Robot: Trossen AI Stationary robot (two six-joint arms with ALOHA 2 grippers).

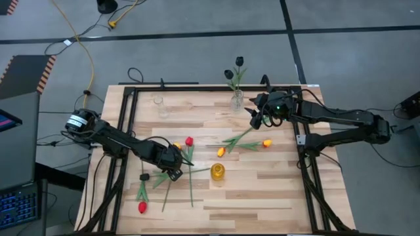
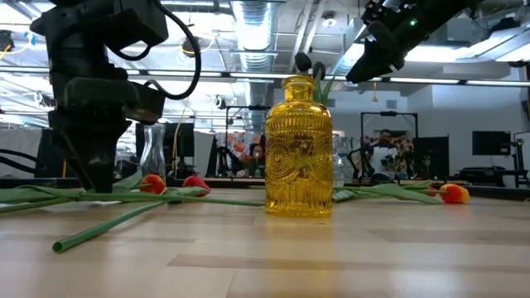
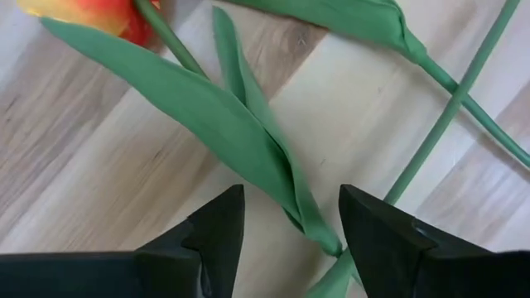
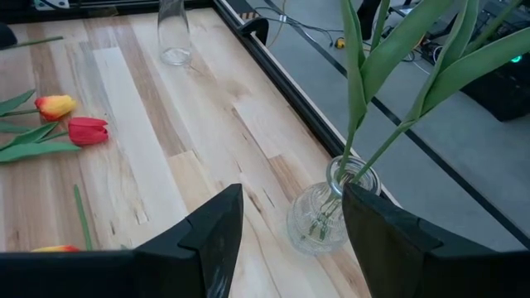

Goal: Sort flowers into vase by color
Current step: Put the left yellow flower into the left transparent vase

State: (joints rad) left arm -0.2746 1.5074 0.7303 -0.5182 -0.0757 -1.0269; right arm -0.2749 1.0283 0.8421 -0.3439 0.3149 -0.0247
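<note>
A light wooden plank bench (image 1: pixel 262 190) framed by black metal rails (image 1: pixel 125 124) carries all the things shown. The dark left arm (image 1: pixel 118 139) reaches in from the bench's left edge, its left gripper (image 1: pixel 176 168) low over the left-centre of the bench; in the left wrist view its fingers (image 3: pixel 217 228) stand apart on either side of a long green leaf and stem (image 3: pixel 248 141), holding nothing. The dark right arm (image 1: pixel 341 121) reaches in from the right edge, and the right gripper (image 1: pixel 257 118) hangs near the far edge, fingers spread wide and empty, just beside a clear glass vase (image 1: pixel 237 100) that holds two black-headed tulips (image 1: pixel 234 69) on green stems. A second, empty clear glass vase (image 1: pixel 160 107) stands toward the far left corner. A yellow embossed glass vase (image 1: pixel 217 172) stands upright near the bench's middle, empty. Loose artificial tulips lie flat around it: a red tulip (image 1: pixel 189 141) and a yellow-orange tulip (image 1: pixel 176 145) by the left gripper, two yellow-orange tulips (image 1: pixel 221 151) with crossed stems at the centre, one black tulip (image 1: pixel 144 177) and one red tulip (image 1: pixel 142 207) near the left edge.
</note>
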